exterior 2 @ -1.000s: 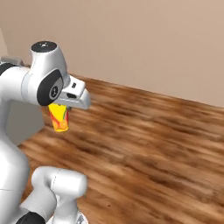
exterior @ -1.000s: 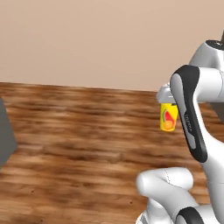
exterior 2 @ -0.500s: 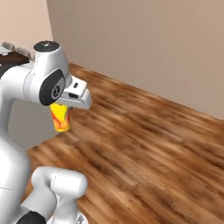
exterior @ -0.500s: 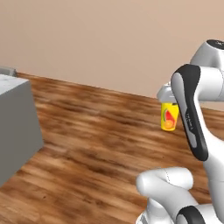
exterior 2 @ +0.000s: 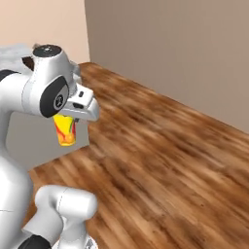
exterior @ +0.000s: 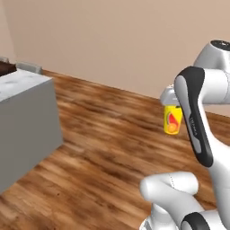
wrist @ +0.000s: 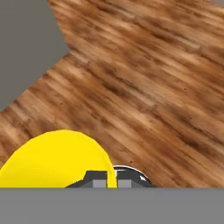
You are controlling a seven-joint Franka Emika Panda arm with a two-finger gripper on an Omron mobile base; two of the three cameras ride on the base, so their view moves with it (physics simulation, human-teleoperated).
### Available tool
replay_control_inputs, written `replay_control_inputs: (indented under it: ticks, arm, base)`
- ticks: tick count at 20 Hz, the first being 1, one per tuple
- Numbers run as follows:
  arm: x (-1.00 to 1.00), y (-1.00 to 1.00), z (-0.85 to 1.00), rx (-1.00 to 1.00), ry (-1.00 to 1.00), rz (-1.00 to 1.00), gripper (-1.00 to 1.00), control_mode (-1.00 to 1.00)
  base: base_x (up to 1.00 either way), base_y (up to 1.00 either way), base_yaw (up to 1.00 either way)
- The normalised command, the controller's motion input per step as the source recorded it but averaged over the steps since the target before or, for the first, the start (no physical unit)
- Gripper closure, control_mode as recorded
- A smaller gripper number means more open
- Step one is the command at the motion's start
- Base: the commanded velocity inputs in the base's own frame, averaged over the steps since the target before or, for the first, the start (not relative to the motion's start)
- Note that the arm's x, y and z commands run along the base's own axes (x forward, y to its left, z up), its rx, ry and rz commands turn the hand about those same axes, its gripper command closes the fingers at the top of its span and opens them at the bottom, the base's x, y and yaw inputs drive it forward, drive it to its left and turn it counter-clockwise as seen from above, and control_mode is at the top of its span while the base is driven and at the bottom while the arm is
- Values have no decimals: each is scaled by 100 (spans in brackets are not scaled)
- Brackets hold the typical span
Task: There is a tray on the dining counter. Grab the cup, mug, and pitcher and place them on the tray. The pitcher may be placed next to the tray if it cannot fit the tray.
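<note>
above a wooden floor [exterior: 103, 134], well clear of any surface: the cup [exterior: 172, 119], yellow with a red-orange design, hanging upright under the gripper [exterior: 170, 104] of the white arm. jaws clenched on the cup at its rim, gripped from above. in the left base view, seen just left of the arm's dark-striped forearm, in front of the wooden floor. in the right base view, the same cup [exterior 2: 64, 129] tucked below the gripper [exterior 2: 68, 116] and the arm's rounded wrist, floorboards running away to the right toward a grey-brown wall [exterior 2: 180, 53]. from the hand view, the cup's yellow rim [wrist: 57, 159] bulging up from the bottom edge, with the dark finger tips [wrist: 98, 178] set against it, floor beneath.

at the far left of the left base view, the grey side and pale marble top of the table [exterior: 24, 121], standing well apart from the cup; on its top at the picture's edge, a sliver of something dark brown, likely the tray [exterior: 6, 68], too cropped to tell for sure. the same grey side [wrist: 26, 43] showing in the upper left corner of the hand view.
</note>
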Motion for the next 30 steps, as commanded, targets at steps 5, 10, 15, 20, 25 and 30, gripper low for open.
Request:
replay_control_inputs:
  ticks: [5, 10, 15, 20, 25, 30]
  arm:
    - [0, 0, 0, 0, 0, 0, 100, 100]
    - [0, 0, 0, 0, 0, 0, 100, 100]
    - [0, 0, 0, 0, 0, 0, 100, 100]
    - [0, 0, 0, 0, 0, 0, 100, 100]
    - [0, 0, 0, 0, 0, 0, 100, 100]
    - [0, 0, 0, 0, 0, 0, 100, 100]
  base:
    - [88, -44, 62]
    - [96, -56, 59]
    - [97, -94, 42]
    - [90, -100, 30]
    - [91, -75, 22]
    - [89, -78, 22]
